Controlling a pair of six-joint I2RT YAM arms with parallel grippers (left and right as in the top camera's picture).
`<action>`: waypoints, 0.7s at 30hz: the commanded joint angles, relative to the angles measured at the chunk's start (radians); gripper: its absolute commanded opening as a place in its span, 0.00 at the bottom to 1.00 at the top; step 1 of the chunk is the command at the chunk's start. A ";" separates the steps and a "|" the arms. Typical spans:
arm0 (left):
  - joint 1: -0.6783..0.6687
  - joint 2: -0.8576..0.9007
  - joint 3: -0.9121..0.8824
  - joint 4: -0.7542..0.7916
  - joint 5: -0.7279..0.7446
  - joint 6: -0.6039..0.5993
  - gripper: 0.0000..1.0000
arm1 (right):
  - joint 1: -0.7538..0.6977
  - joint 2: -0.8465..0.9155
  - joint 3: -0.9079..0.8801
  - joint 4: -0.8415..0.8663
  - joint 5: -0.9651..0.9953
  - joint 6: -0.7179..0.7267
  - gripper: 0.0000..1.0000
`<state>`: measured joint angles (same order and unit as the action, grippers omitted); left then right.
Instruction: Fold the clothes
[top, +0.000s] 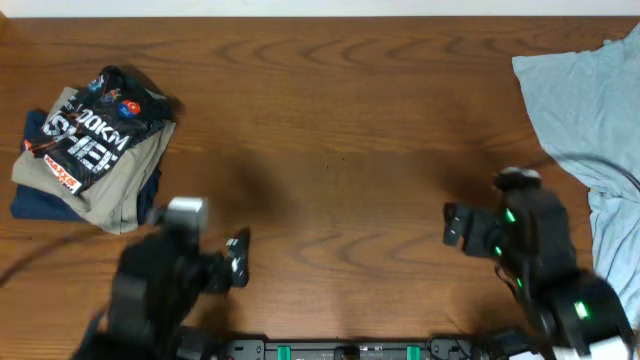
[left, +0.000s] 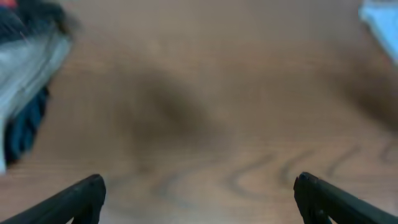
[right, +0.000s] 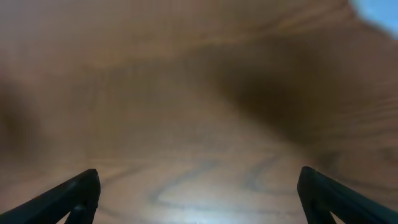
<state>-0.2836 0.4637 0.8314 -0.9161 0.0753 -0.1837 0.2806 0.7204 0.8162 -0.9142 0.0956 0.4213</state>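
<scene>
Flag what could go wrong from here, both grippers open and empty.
1. The black jersey sits on the khaki trousers; the left gripper grabbing it may drag the trousers along.
2. The light-blue shirt lies beside the right gripper's arm; a swing could snag it.

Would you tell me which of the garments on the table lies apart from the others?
The plain light-blue shirt, spread loosely at the table's right edge; the black printed jersey, khaki trousers and dark blue garment are stacked together at the left.
</scene>
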 joint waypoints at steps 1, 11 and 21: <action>-0.004 -0.153 -0.040 -0.002 -0.035 -0.009 0.98 | 0.014 -0.092 -0.023 -0.012 0.084 0.038 0.99; -0.004 -0.362 -0.040 -0.029 -0.035 -0.009 0.98 | 0.014 -0.183 -0.023 -0.029 0.084 0.038 0.99; -0.004 -0.362 -0.040 -0.029 -0.035 -0.009 0.98 | 0.014 -0.183 -0.023 -0.064 0.084 0.038 0.99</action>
<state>-0.2836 0.1074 0.7967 -0.9432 0.0517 -0.1841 0.2840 0.5365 0.8021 -0.9684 0.1589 0.4446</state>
